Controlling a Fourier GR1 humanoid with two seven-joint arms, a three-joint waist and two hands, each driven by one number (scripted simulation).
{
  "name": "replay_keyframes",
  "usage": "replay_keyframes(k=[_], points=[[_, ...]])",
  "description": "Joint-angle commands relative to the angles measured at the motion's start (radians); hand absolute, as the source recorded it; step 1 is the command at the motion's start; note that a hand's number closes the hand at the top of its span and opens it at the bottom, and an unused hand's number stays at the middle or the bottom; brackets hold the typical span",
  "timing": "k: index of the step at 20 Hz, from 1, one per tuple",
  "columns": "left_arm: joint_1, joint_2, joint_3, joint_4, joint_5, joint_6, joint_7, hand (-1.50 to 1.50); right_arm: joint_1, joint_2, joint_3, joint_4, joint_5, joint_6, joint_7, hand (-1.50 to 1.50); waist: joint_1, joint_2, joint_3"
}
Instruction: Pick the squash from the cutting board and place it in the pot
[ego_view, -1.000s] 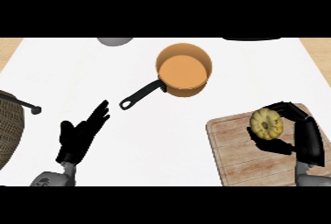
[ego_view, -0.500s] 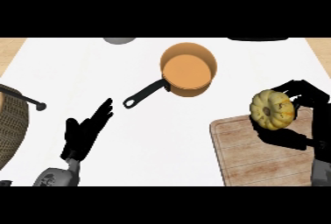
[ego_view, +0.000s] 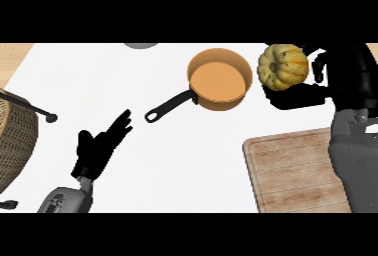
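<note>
A yellow ribbed squash (ego_view: 283, 67) hangs in the air just right of the orange pot (ego_view: 218, 80), held by my right hand (ego_view: 330, 75), whose fingers curl round it from the right and below. The pot has a black handle (ego_view: 170, 107) pointing to the lower left, and its inside shows nothing in it. The wooden cutting board (ego_view: 295, 172) lies at the lower right, bare, partly hidden by my right forearm. My left hand (ego_view: 100, 148) rests open at the lower left, fingers straight and pointing toward the pot's handle.
A wicker basket (ego_view: 13, 137) with a black frame stands at the left edge. A grey round object (ego_view: 140, 45) peeks in at the top edge, left of the pot.
My right hand has lifted the squash off the cutting board and carried it up and to the left, beside the pot. The left hand has stayed nearly still.
</note>
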Motion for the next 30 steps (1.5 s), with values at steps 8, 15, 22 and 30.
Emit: replay_keyframes(k=[8, 15, 22, 30], points=[[-0.018, -0.007, 0.01, 0.026, -0.02, -0.012, -0.003, 0.0, -0.402, 0.076, 0.03, 0.624, 0.088, 0.049, -0.06, 1.5, 0.015, 0.01, -0.001], [-0.003, -0.022, -0.011, -0.013, -0.025, -0.008, 0.029, 0.0, -0.551, 0.095, 0.167, 0.881, 0.259, 0.187, 0.034, 1.5, 0.035, 0.013, -0.002], [0.014, -0.036, -0.01, -0.024, -0.025, -0.005, 0.02, 0.0, -0.556, 0.226, 0.018, 1.155, 0.152, 0.211, 0.16, 1.5, 0.034, 0.016, 0.0], [0.012, -0.021, 0.008, 0.0, -0.029, -0.026, -0.011, 0.0, -0.648, 0.256, -0.079, 1.221, 0.117, -0.023, -0.002, -1.5, 0.033, 0.02, 0.0]])
